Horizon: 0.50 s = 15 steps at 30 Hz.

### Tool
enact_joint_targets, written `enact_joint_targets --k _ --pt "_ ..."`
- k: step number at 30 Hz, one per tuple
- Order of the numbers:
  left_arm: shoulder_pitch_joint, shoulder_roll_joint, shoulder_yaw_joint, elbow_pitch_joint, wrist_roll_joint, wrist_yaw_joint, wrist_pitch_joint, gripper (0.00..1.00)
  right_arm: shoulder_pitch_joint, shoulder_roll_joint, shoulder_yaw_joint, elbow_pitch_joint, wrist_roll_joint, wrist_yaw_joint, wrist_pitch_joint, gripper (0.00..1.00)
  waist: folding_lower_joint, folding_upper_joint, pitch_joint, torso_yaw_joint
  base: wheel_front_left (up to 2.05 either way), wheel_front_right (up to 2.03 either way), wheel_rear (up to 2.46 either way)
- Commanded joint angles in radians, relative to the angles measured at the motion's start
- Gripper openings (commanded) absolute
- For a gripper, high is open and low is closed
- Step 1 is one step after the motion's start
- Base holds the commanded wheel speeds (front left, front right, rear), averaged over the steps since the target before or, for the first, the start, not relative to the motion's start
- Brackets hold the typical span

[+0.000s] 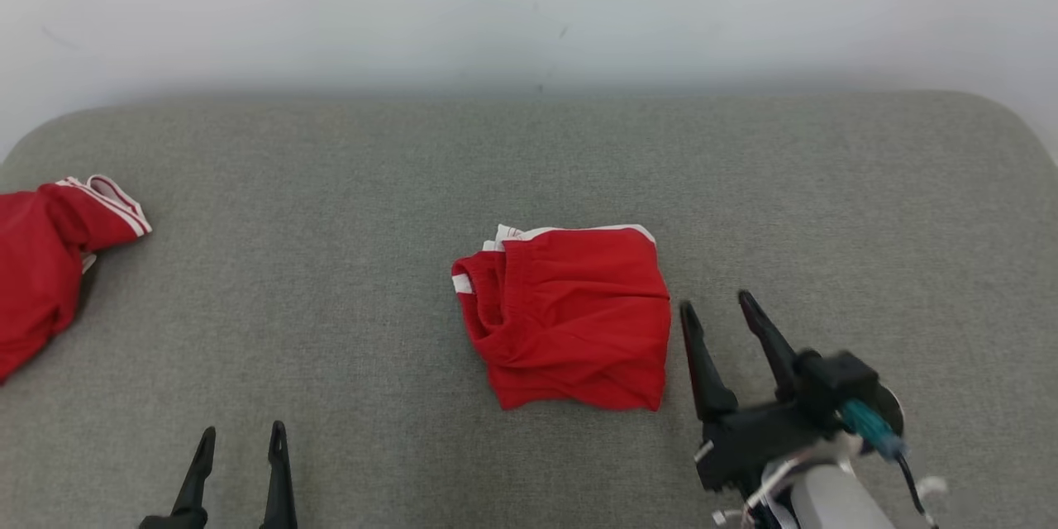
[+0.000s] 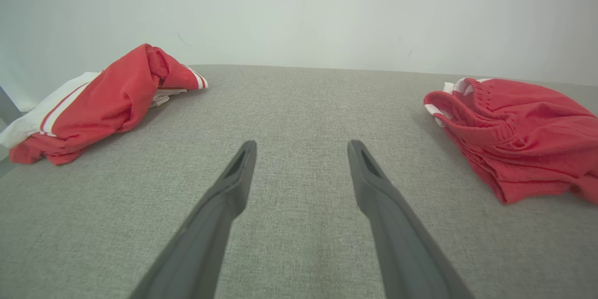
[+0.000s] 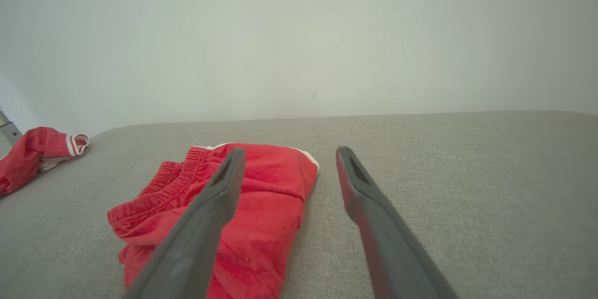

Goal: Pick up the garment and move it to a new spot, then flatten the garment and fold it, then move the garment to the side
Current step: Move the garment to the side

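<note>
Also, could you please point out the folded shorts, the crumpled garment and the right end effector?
folded shorts (image 1: 570, 314), head view, middle of top layer
crumpled garment (image 1: 37, 273), head view, its red body
right end effector (image 1: 715, 303), head view, midway between fingertips

Grey cushion (image 1: 529, 157) (rounded corners); pale wall (image 1: 529, 8)

No text, label, brand or number is legible. The folded red-and-white fabric garment (image 1: 570, 314) bears no readable marking.
</note>
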Motion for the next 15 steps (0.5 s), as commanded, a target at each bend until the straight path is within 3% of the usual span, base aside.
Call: enact_joint_targets --k 1,9,15 --pt "-0.011 -0.001 -0.004 0.003 -0.005 0.001 -0.003 1.00 -0.038 0.003 0.012 0.053 0.007 -0.002 0.000 1.00 0.0000 -0.0001 0.015 0.018 0.00 0.00 0.00" --pt "-0.046 0.000 -0.048 0.017 -0.029 0.009 -0.003 1.00 -0.330 0.002 0.011 0.515 0.038 -0.002 0.046 1.00 0.0000 -0.0001 0.030 0.082 0.00 0.00 0.00" --pt "-0.051 -0.001 -0.061 0.015 -0.041 0.019 -0.003 1.00 -0.420 0.003 -0.023 0.707 0.081 -0.002 0.079 1.00 0.0000 -0.0001 0.043 0.105 0.00 0.00 0.00"
